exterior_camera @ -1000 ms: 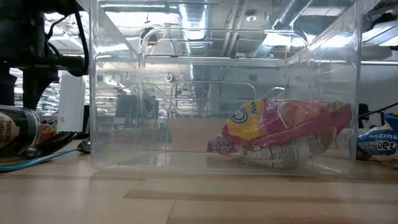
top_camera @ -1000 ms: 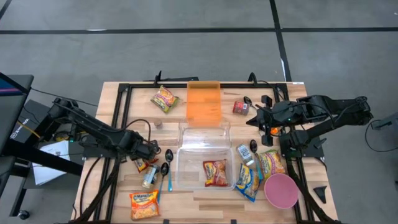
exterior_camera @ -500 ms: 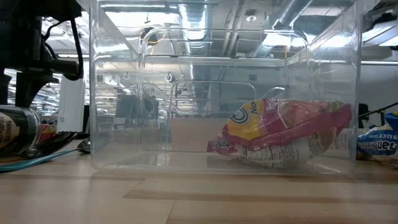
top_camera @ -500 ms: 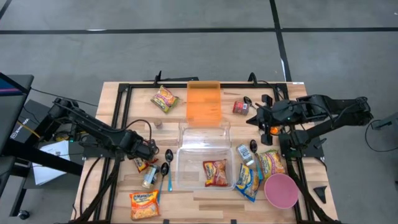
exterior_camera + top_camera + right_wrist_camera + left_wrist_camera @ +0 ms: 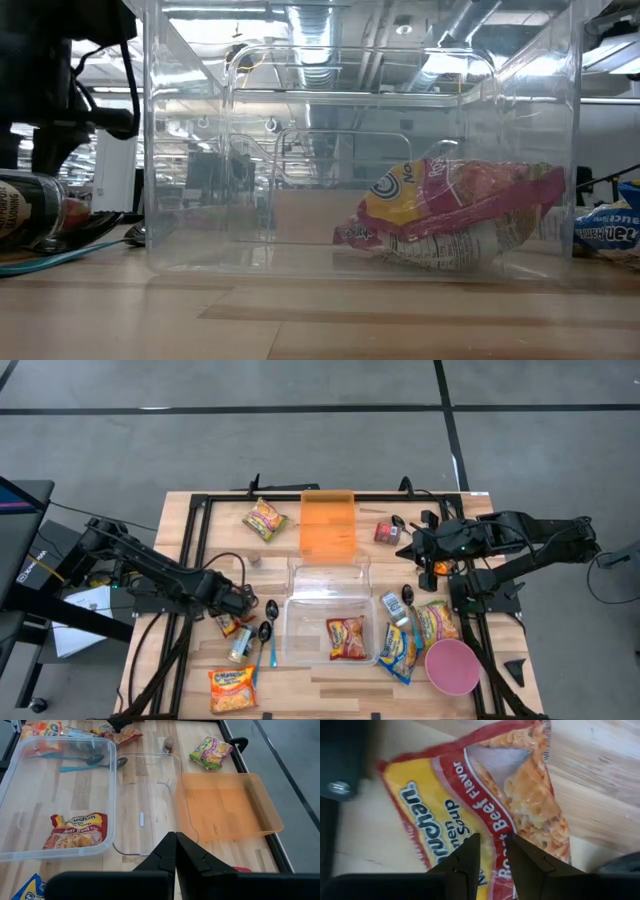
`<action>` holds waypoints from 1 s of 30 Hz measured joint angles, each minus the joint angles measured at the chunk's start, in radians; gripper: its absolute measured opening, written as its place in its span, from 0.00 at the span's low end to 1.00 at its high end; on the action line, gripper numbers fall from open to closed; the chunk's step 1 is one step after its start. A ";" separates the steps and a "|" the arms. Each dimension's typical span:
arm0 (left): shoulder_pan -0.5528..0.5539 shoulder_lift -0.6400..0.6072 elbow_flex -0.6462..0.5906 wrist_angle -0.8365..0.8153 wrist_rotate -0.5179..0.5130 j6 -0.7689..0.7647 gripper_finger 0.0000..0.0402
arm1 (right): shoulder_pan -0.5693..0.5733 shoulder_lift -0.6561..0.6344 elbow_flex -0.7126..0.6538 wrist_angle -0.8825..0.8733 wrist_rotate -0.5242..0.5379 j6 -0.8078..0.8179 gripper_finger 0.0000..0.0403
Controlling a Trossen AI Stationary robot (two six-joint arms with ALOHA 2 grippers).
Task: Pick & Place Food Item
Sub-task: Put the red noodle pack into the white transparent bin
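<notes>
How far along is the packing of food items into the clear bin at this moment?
Done: one ramen packet lies inside the clear bin. Under way: the left pincer is partly open over a roast beef ramen packet left of the bin. The right pincer waits shut behind the bin. Left: other packets near the orange lid, the pink bowl and the front edge.

Ramen packet [image 5: 347, 637] inside clear bin [image 5: 302, 622]
</notes>
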 joint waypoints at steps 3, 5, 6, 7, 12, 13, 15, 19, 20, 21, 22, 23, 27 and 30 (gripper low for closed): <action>0.000 -0.001 -0.015 0.034 -0.002 0.000 0.22 | 0.000 0.000 0.000 0.000 0.000 0.000 0.00; 0.000 0.000 -0.016 0.033 -0.009 0.001 0.22 | 0.001 0.000 0.000 0.000 -0.002 0.000 0.00; 0.000 0.000 -0.016 0.033 -0.014 0.002 0.22 | 0.001 0.000 0.000 0.000 -0.002 0.000 0.00; 0.000 0.000 -0.017 0.033 -0.015 0.004 0.22 | 0.001 0.000 0.000 0.000 -0.002 0.000 0.00; 0.000 0.001 -0.017 0.019 -0.036 0.008 0.21 | 0.001 0.000 0.000 0.000 -0.002 -0.003 0.00; 0.000 0.002 -0.018 0.010 -0.044 0.009 0.19 | 0.001 0.000 0.000 0.000 -0.002 -0.003 0.00; 0.000 0.002 -0.019 -0.005 -0.059 0.020 0.15 | 0.001 0.000 0.000 0.000 -0.002 -0.003 0.00; 0.000 0.002 -0.020 -0.010 -0.096 0.037 0.04 | 0.001 0.000 0.000 0.000 -0.002 -0.003 0.00; 0.000 0.002 -0.020 -0.010 -0.102 0.042 0.02 | 0.001 0.000 0.000 0.000 -0.002 -0.003 0.00; 0.000 0.003 -0.020 -0.012 -0.108 0.045 0.01 | 0.001 0.000 0.000 0.000 -0.002 -0.003 0.00; 0.000 0.003 -0.020 -0.012 -0.117 0.050 0.01 | 0.001 0.000 0.000 0.000 -0.002 -0.003 0.00; 0.000 0.003 -0.021 -0.012 -0.126 0.058 0.01 | 0.001 0.000 0.000 0.000 -0.002 -0.003 0.00; -0.003 -0.012 -0.024 -0.007 -0.144 0.090 0.00 | 0.001 0.000 0.000 0.000 -0.002 -0.002 0.00; -0.005 -0.041 -0.024 -0.002 -0.153 0.131 0.00 | 0.003 0.000 0.000 0.000 -0.002 -0.001 0.00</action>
